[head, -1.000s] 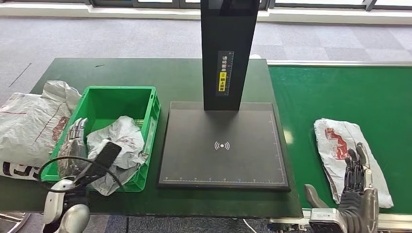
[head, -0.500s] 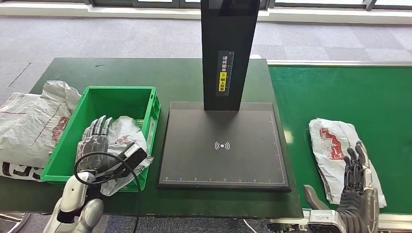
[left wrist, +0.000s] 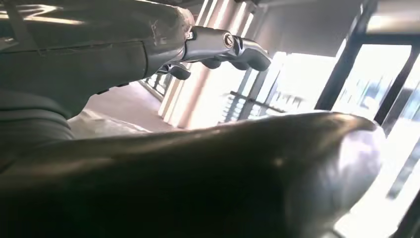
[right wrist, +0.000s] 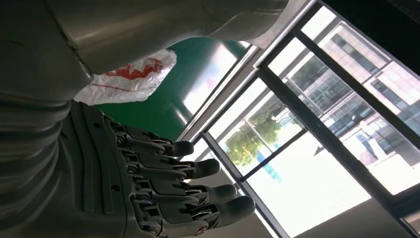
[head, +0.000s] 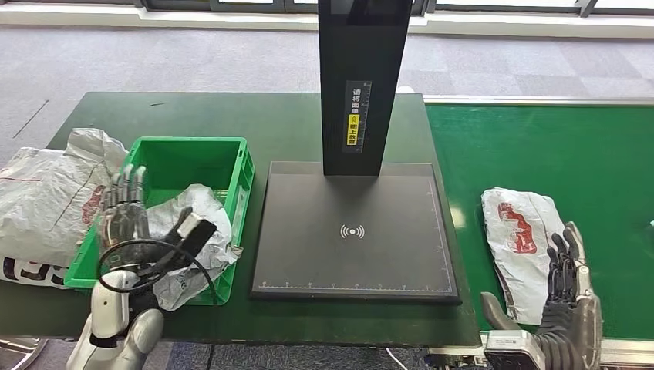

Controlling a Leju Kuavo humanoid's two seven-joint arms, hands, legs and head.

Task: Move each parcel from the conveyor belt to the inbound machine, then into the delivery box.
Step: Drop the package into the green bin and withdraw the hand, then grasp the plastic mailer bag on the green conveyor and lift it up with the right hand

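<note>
Head view high, facing down; wrist views close; right shares conveyor belt (head: pixel 555 146).

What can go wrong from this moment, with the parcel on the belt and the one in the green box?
1. The parcel on the belt lies beside the open right hand, not held; it may slide past or crumple when the hand closes on it.
2. The crumpled parcel hangs over the green box's near rim, and could fall out.
3. The left hand hovers right by it with a cable loop, which might snag the plastic.

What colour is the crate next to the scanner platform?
Bright green crate, clearest in the head view.
</note>
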